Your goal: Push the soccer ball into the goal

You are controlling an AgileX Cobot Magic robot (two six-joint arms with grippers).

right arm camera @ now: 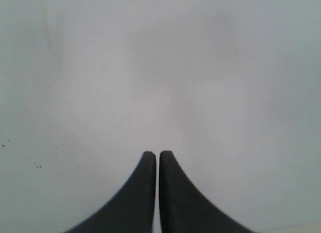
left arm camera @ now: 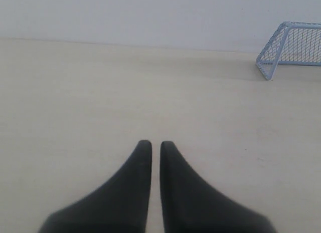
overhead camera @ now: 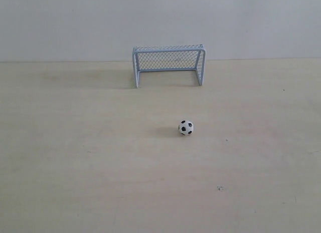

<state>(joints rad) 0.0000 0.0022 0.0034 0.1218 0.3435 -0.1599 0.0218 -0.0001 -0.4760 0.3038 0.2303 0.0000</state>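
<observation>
The soccer ball (overhead camera: 186,127), tiny, white with black patches, rests on the pale table a good way in front of the goal (overhead camera: 168,63). The goal, a pale blue tube frame with mesh netting, stands at the table's far edge with its mouth facing the ball. Neither arm appears in the exterior view. In the left wrist view my left gripper (left arm camera: 156,143) is shut and holds nothing, with the goal (left arm camera: 291,48) far off to one side. My right gripper (right arm camera: 158,154) is shut too, facing a blank grey-white wall; ball and goal are out of that view.
The pale wooden table (overhead camera: 75,158) spreads wide around the ball. A plain light wall (overhead camera: 160,17) rises behind the goal. A few small dark specks (overhead camera: 219,188) mark the tabletop.
</observation>
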